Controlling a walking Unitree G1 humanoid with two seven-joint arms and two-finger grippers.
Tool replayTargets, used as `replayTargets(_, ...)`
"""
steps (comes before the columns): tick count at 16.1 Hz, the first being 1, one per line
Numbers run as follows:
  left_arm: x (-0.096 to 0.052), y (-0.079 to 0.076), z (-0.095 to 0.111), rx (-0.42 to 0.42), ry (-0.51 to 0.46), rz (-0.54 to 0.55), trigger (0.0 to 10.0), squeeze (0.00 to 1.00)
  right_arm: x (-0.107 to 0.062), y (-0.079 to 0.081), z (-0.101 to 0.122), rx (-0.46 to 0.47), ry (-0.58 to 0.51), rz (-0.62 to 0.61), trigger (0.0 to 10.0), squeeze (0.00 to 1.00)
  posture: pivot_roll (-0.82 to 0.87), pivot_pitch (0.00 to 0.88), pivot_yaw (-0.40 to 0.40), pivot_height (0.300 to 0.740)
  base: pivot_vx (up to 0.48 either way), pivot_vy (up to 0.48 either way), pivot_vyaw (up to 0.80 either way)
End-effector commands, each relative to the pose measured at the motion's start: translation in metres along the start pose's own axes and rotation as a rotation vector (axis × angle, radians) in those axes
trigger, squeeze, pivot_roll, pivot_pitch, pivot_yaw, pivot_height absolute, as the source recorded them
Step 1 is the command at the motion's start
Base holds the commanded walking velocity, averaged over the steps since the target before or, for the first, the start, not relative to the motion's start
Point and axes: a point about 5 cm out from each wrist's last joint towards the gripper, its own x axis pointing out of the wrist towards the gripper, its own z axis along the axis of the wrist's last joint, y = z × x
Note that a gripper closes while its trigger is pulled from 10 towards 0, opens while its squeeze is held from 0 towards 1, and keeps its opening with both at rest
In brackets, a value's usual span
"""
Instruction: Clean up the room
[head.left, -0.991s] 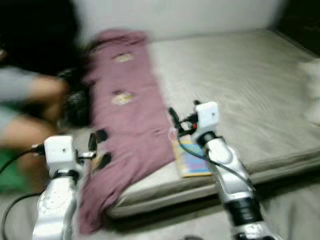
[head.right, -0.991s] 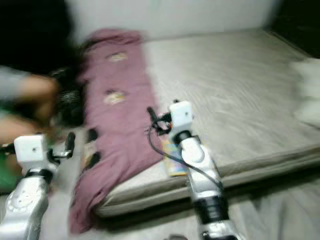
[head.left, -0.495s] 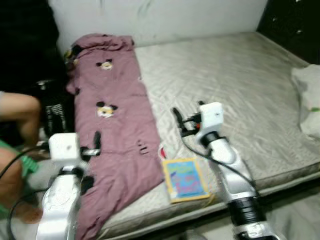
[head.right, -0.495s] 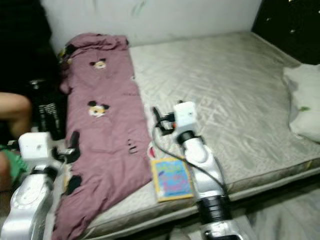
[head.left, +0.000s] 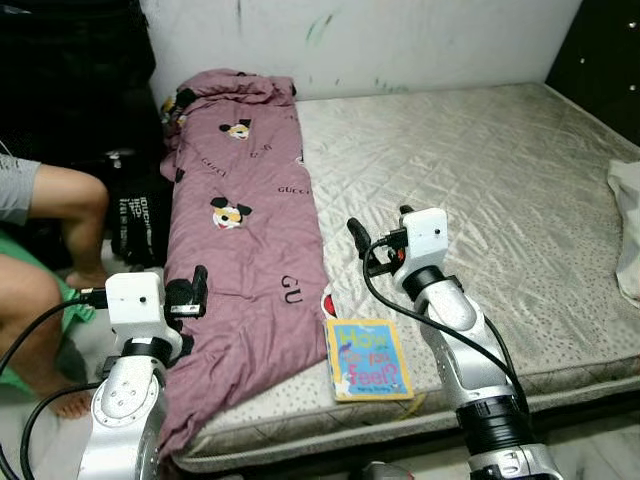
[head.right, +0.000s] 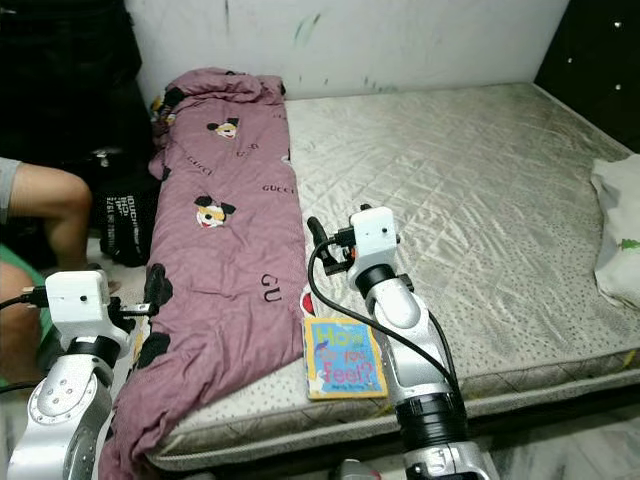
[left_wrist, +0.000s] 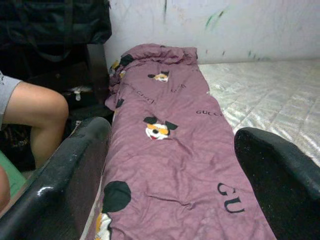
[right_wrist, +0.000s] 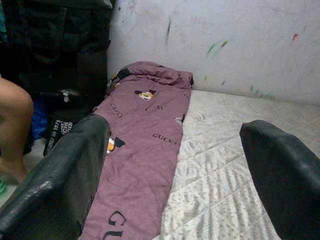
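Lying along the bed's (head.left: 480, 180) left side I see a long purple blanket (head.left: 245, 270) with cartoon mice. Both my grippers, left (head.left: 197, 290) and right (head.left: 357, 240), are wide open and hold nothing.

My left gripper (left_wrist: 172, 180) is spread wide — one black finger (left_wrist: 65, 185) on one side, the other (left_wrist: 280, 180) across from it, with nothing held between them. Through the gap lies a mauve blanket (left_wrist: 175, 150) printed with cartoon mouse faces and dark lettering, stretched along the edge of a pale quilted mattress (left_wrist: 265, 90) and bunched up where it meets the scuffed white wall (left_wrist: 225, 25). Beside the bed a person's bare knee (left_wrist: 37, 115) is bent — a dark bag (left_wrist: 55, 25) hangs behind it.
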Motion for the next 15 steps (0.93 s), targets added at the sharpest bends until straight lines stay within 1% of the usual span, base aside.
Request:
replayTargets(1,-0.0012,0.0027,-0.0007,0.005,0.005,0.015,10.0,0.00,0.0020,0.0030,0.0036,-0.006,-0.013,0.015,10.0,0.00,-0.03,0.005,-0.004,0.740,0.000,-0.480,0.80)
replayTargets(2,-0.0010,0.0032,-0.0008,0.002,0.006,0.017,10.0,0.00,0.0022,0.0026,0.0033,-0.001,-0.011,0.014,10.0,0.00,-0.03,0.004,-0.004,0.740,0.000,0.000,0.80)
replayTargets(4,-0.0005,0.0030,-0.0006,0.004,0.002,0.013,10.0,0.00,0.0028,0.0019,0.0034,0.007,-0.011,0.014,10.0,0.00,-0.03,0.001,-0.004,0.740,0.000,-0.319,0.00)
replayTargets(10,0.0011,0.0020,-0.0008,0.002,-0.003,0.006,10.0,0.00,0.0037,0.0014,0.0031,0.008,-0.012,0.015,10.0,0.00,-0.03,0.000,-0.006,0.740,0.000,-0.480,0.00)
replayTargets(11,0.0012,0.0014,-0.0002,-0.007,-0.008,0.000,10.0,0.00,0.0039,0.0013,0.0033,0.008,-0.012,0.016,10.0,0.00,-0.03,0.000,-0.007,0.740,0.000,0.000,0.00)
replayTargets(15,0.0024,0.0015,0.0029,0.001,-0.035,0.004,10.0,0.00,0.0042,0.0018,0.0033,0.012,-0.014,0.019,10.0,0.00,-0.03,0.000,-0.008,0.740,0.000,0.000,0.00)
